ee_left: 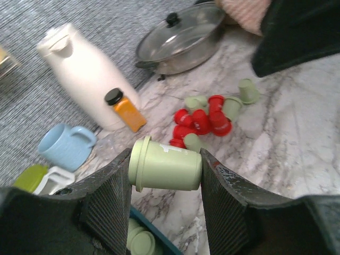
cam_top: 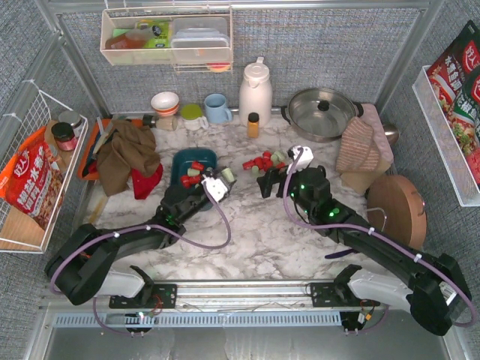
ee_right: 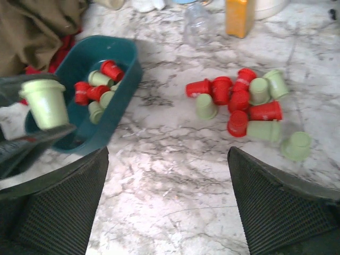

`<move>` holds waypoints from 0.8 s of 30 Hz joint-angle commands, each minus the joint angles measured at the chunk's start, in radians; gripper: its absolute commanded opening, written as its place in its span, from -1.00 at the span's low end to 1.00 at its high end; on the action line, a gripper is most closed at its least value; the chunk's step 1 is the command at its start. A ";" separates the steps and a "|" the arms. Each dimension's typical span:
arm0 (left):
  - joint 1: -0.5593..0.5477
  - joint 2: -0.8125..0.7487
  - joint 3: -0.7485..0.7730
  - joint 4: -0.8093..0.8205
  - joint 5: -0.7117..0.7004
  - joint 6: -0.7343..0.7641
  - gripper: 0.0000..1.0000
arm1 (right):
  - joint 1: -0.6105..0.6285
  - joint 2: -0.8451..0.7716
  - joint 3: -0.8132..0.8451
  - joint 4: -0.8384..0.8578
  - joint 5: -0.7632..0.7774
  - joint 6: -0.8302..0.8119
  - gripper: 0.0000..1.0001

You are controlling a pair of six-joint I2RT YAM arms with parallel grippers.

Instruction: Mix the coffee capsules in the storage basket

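Left claw (ee_left: 166, 178) clamps a pale green plastic capsule (ee_left: 164, 170) beside the dark teal rectangular basket (ee_right: 126, 64), likely for dropping; right claw (ee_right: 167, 159) gapes empty.

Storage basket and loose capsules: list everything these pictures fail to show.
1. Storage basket, top external view: the left end effector and arm cover the near right corner; the capsules inside are too small to count.
2. Storage basket, left wrist view: only a sliver shows, cut by the bottom edge.
3. Amber bottle, right wrist view: top cut off by the frame edge.
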 commanded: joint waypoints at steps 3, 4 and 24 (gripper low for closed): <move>0.056 0.011 0.061 -0.030 -0.242 -0.193 -0.61 | -0.002 0.029 0.018 -0.003 0.185 -0.013 0.98; 0.072 0.013 0.085 -0.075 -0.283 -0.227 -0.60 | -0.002 0.039 0.022 -0.007 0.194 -0.010 0.98; 0.380 0.476 0.711 -0.960 -0.360 -0.692 -0.72 | -0.005 0.112 0.048 -0.025 0.152 -0.012 0.99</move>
